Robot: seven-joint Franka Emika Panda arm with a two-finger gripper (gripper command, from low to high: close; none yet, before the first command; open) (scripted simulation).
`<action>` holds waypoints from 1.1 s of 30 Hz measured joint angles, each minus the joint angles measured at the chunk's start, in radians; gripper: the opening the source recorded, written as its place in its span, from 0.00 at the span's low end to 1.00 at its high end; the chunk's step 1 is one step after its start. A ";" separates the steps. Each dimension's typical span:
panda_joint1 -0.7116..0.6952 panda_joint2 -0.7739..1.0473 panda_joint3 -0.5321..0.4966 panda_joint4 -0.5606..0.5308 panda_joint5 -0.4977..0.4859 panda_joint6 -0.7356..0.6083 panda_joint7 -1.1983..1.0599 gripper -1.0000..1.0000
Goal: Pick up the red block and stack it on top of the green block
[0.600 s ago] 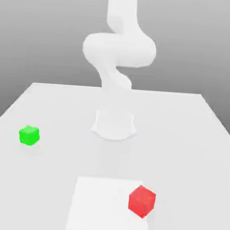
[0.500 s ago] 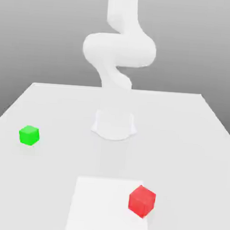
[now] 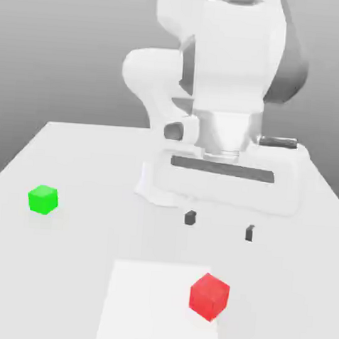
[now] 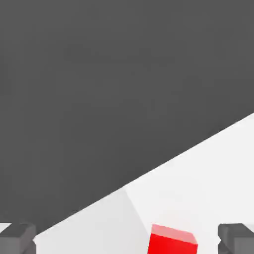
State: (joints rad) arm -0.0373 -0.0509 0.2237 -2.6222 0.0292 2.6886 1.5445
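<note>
The red block (image 3: pixel 209 297) rests on the white table near its front edge, toward the exterior view's right. Far off at the exterior view's left sits the smaller green block (image 3: pixel 43 199). My gripper (image 3: pixel 220 226) hangs above the table, just behind and above the red block, open, with nothing between its dark fingertips (image 3: pixel 190 217). In the hand view the red block (image 4: pixel 172 240) shows between the two fingertips (image 4: pixel 17 238), well below them.
The white table (image 3: pixel 87 159) has a brighter square patch (image 3: pixel 149 299) under the red block. My arm's base stands at the middle rear. The table's edge (image 4: pixel 149 171) runs diagonally through the hand view, with dark floor beyond.
The hand has come into view above the table, behind the red block. Both blocks lie where they were.
</note>
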 joint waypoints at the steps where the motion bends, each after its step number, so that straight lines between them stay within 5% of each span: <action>1: 0.005 0.037 0.001 -0.016 -0.019 0.019 0.051 0.50; 8: 0.072 0.294 -0.079 -0.029 -0.169 0.202 0.252 0.50; 9: 0.087 0.329 -0.098 -0.023 -0.186 0.231 0.265 0.00; 16: 0.090 0.338 -0.102 -0.022 -0.191 0.240 0.270 0.00; 22: 0.054 0.148 -0.053 -0.054 -0.082 0.084 0.184 0.00; 33: -0.398 -0.061 -0.313 -0.171 -0.180 0.010 -0.065 0.00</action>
State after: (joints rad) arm -0.4349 -0.1121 -0.0890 -2.7932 -0.1513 2.6989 1.4791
